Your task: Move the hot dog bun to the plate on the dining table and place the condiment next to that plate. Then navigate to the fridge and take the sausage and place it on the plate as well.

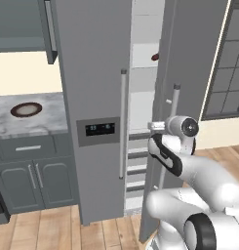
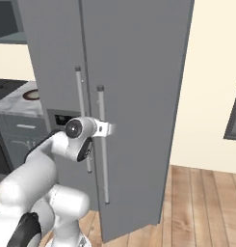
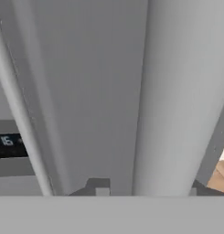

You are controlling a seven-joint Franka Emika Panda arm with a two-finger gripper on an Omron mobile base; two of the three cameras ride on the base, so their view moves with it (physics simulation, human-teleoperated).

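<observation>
The end effector [image 2: 110,128] was open around the tall vertical silver handle [image 2: 103,144] of the grey fridge's right door [image 2: 138,96], half open, while the small dark red sausage [image 1: 154,57] lay on a high shelf, above and beyond it.

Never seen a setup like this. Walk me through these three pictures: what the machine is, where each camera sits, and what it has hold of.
It is a white robot arm on a driving base, in a rendered kitchen. Two pictures come from cameras on the base, behind the arm to its left and right. The third looks along the hand. The arm faces a grey fridge. Its right door stands partly open, and shelves show through the gap. The gripper is at that door's long handle; its jaws are open around the handle, which fills the hand view as a thick pale bar. To the left, a marble counter carries a dark-rimmed bowl.
</observation>
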